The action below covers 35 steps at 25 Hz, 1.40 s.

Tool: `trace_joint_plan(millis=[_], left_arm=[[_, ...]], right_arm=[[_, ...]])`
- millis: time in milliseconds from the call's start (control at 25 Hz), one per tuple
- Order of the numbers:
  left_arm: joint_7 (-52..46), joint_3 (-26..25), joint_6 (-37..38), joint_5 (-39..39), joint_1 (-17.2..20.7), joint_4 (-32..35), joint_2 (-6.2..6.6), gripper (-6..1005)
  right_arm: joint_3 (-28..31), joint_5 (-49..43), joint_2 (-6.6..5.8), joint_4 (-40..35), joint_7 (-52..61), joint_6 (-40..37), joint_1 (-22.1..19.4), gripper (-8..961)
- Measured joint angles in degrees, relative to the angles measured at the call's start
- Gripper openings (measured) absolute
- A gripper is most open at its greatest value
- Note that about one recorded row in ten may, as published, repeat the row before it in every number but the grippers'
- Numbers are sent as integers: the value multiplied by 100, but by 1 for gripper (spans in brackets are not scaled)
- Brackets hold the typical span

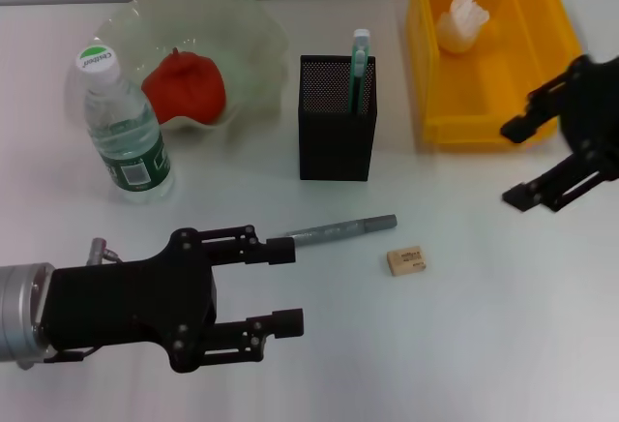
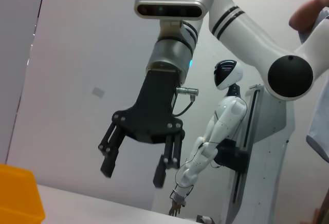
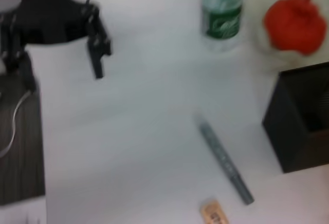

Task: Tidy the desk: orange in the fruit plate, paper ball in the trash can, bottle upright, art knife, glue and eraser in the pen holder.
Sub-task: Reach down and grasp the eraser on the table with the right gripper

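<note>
Desk [image 1: 503,325] white, carrying everything. Yellow trash can [image 1: 479,122] at far right, cut off by the top edge of the head view; paper ball [image 1: 462,21] lies inside it. Only a corner of the can shows in the left wrist view. Fruit plate [image 1: 247,35], pale and wavy-rimmed, at far left, holds the orange [image 1: 184,86]; its near rim is partly hidden behind the bottle [image 1: 124,132], which stands upright just in front of it.

Left pincer [image 1: 276,286] well above the near left of the desk, fingers spread, nothing between them; its upper finger covers one end of the art knife [image 1: 338,229], so that end is hard to make out. Right pincer [image 1: 517,164] hangs near the front of the can, fingers apart, empty; part of its body is cut off by the head view's right edge. The left wrist view shows it whole, released, from the side.

Pen holder [image 1: 336,132], black mesh, mid-desk between plate and can, with the glue [image 1: 360,69] standing in it, lower part hidden by the mesh. The right wrist view shows only one edge of the holder and no glue.

Art knife lies flat in front of the holder. Eraser [image 1: 405,260] lies just beyond the knife's free end, apart from it; the right wrist view cuts it off.
</note>
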Motion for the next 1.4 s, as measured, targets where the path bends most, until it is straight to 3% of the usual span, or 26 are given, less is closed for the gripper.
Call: trace_joint_plan(millis=[40,120,440,720,1000,1400], left_arm=[[0,0,0,0,-6,0,-1,663],[0,0,0,0,-8,0,-6,663],[0,1,-8,9,8,0,-30,663],[57,1,-45,9,20,-41,-59,663],[60,-48,-74,2,-36,-143,-102,663],[4,-61,-227,-1,-149,-150,-167,663]], right_arm=[[-217,-73,85,1,-88,56,52,768],[-316,-96,127,0,-164,81,55,768],[-1649,-769,345,344,-620,761,41,767],[-2451,-823,355,1059,-909,1491,144,767],[-2670,-796,378,2002,-1375,2151,442,768],[-3076,-708,410,2566,-1931,2753,551,767]])
